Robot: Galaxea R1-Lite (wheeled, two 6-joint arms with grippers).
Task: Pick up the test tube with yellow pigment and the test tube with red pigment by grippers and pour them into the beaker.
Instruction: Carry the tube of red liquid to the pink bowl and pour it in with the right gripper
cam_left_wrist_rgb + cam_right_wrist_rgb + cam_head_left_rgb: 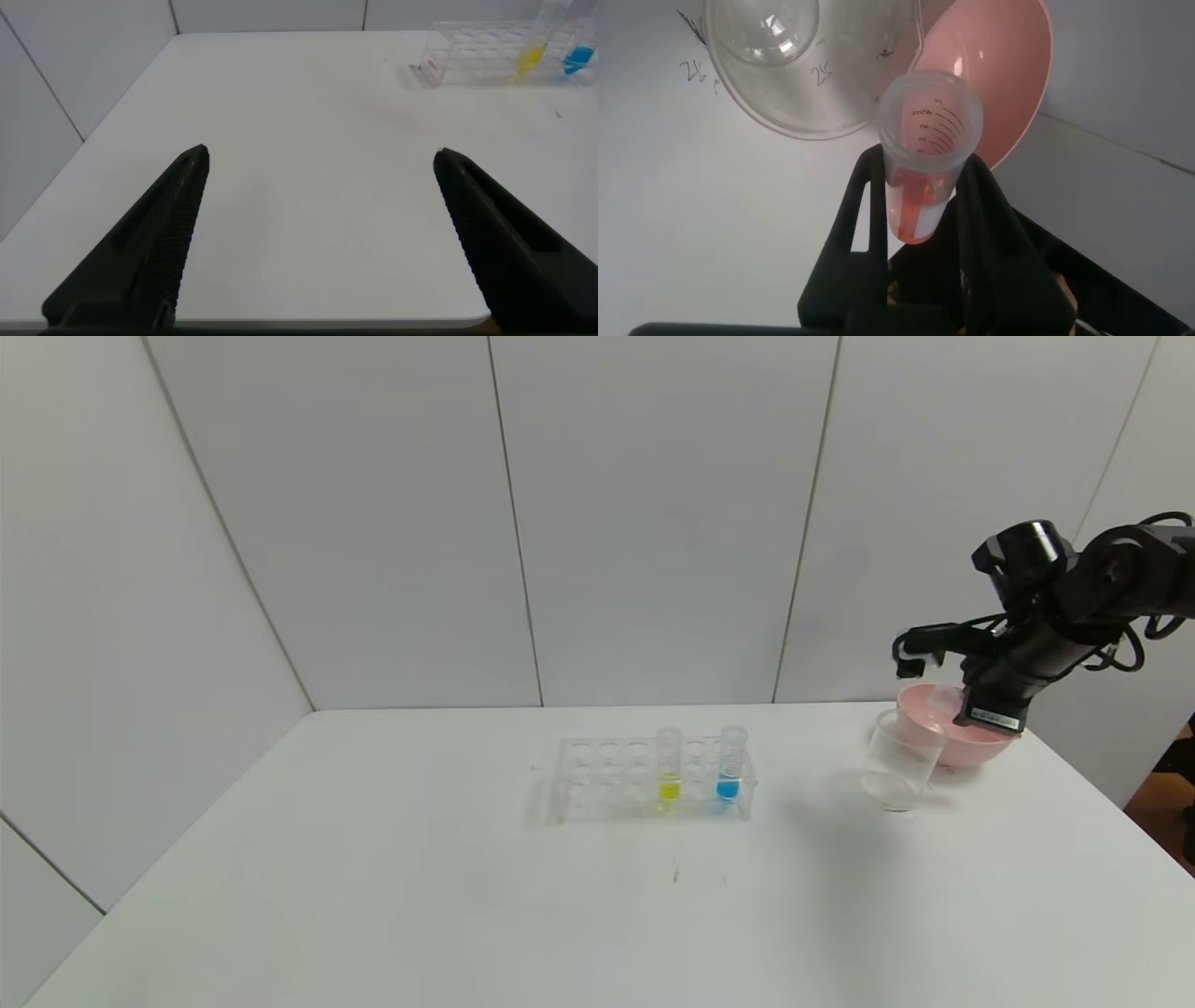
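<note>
Broadly, the white counter (467,896) carries everything: a clear rack (653,779) near its middle, and at the far right a pink bowl (971,747) with the beaker (898,758) just beside it on the rack's side. The right gripper (924,201) is raised over the bowl and beaker, its fingers clamped on the test tube with red pigment (926,149), tipped with its open mouth towards the beaker; in the right wrist view the red-orange liquid sits low in the tube between the fingers, none visibly spilled. The test tube with yellow pigment (669,763) stands upright in the rack, one empty slot away from a tube with blue liquid (730,763) that is not wanted. The left gripper (318,233) hangs over the counter's near left part, well apart from the rack, fingers (149,243) spread wide and empty. Both tubes look light, stiff, smooth and likely slippery, probably thin plastic or glass, so a firm pinch on the mid-body below the ribbed rim seems best, clear of the liquid. The beaker looks light too and could tip or slide if nudged. The bowl touching or nearly touching the beaker crowds the pour, and a stream that overshoots may land in it. For the yellow tube, the blue neighbour and the rack walls leave little room for the fingers.
</note>
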